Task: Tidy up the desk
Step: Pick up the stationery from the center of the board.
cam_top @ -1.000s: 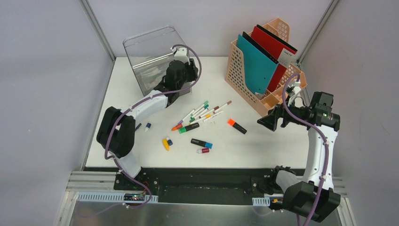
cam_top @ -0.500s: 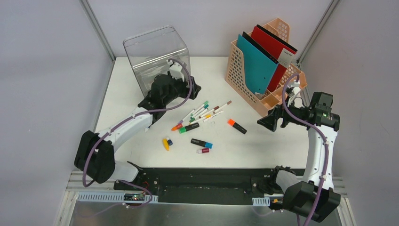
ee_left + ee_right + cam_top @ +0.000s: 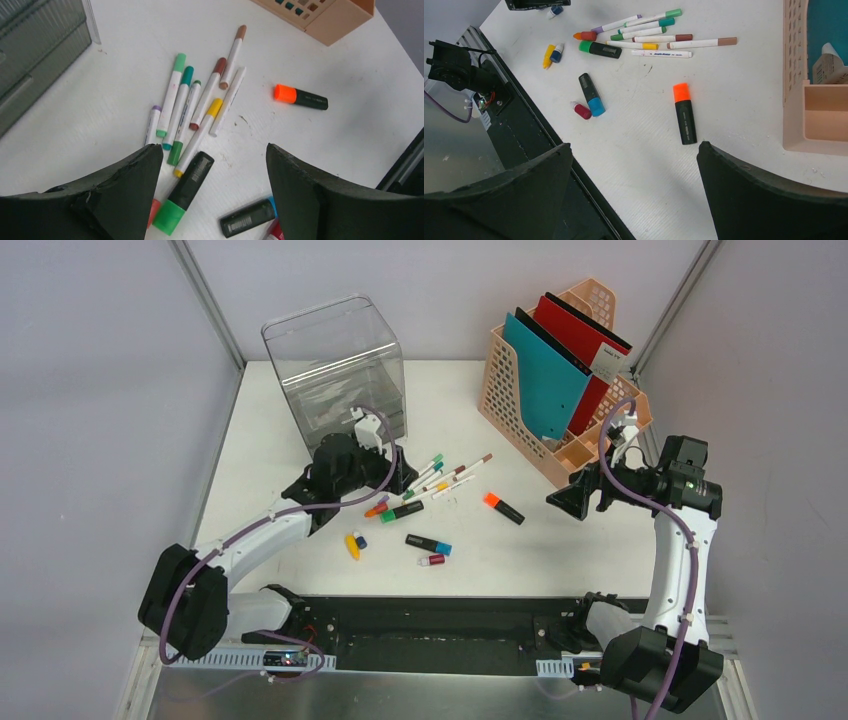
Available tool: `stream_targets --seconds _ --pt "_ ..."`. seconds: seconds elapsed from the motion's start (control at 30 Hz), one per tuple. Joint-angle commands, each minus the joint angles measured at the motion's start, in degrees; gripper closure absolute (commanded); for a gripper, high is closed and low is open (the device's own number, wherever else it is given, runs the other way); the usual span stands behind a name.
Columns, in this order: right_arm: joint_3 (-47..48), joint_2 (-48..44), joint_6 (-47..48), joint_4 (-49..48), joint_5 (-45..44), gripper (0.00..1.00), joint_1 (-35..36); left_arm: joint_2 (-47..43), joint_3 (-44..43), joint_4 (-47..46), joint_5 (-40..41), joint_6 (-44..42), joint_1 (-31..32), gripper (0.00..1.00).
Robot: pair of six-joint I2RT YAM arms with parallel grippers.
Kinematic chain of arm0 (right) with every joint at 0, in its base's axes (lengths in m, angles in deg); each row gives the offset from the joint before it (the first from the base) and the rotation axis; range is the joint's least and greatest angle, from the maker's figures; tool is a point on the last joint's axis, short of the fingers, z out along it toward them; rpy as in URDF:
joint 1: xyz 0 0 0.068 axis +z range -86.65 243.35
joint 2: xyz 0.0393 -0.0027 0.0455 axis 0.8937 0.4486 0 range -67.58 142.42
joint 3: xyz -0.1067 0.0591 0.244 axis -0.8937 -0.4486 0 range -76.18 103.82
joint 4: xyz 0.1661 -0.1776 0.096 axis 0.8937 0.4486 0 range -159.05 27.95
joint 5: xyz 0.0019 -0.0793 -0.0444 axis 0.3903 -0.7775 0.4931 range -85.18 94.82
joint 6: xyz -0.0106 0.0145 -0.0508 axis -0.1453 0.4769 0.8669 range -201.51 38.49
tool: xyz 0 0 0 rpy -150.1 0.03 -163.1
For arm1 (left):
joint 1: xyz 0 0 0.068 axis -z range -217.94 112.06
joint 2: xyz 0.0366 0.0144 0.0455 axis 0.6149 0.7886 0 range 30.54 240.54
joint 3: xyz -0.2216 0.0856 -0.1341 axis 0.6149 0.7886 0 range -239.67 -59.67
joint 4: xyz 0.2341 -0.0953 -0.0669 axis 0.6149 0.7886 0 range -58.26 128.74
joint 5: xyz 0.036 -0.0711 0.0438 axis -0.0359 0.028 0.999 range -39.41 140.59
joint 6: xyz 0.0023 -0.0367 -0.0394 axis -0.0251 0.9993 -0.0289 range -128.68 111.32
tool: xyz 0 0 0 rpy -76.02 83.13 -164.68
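**Desk with loose pens; both claws open and unladen**

Nearest the rail, three small pieces are noted on the white desk [image 3: 540, 555]: a yellow piece [image 3: 352, 545], a blue-capped marker [image 3: 428, 543] and a short red piece [image 3: 431, 560].

Next, the left claw [image 3: 210, 152] is held well above the middle of the desk, its jaws spread wide and nothing gripped. The green-capped highlighter [image 3: 184, 194] is found beneath and ahead of it, framed by the jaws in the wrist view. Its long axis is slanted away from the claw, not laid across the gap, so a grip across the barrel is judged to need little wrist turn.

Just beyond, a fan of thin felt pens [image 3: 192, 107] is laid, the pens roughly parallel and mostly touching.

To the right, the orange-capped highlighter [image 3: 685, 115] is set apart. The right claw [image 3: 634, 146], likewise wide open and empty, is hung above the desk on that side. The right arm is the nearer to this highlighter; the pen cluster is judged to be the left arm's.

At the far edge, a clear bin [image 3: 335, 365] and a peach file rack [image 3: 510, 380] holding folders [image 3: 545, 380] are stood.
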Motion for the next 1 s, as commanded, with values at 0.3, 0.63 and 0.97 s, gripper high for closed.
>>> stream_targets --seconds 0.3,0.63,0.97 --pt "-0.31 -0.96 1.91 -0.29 2.26 0.01 0.39 -5.24 0.99 14.60 2.70 2.33 -0.62 0.23" --pt "-0.33 -0.96 1.94 -0.29 2.26 0.01 0.36 -4.31 0.92 17.36 -4.72 5.59 -0.55 0.25" --pt "-0.50 -0.96 2.03 -0.38 2.35 0.01 0.38 -0.12 -2.40 23.10 -6.50 6.28 2.58 0.28"
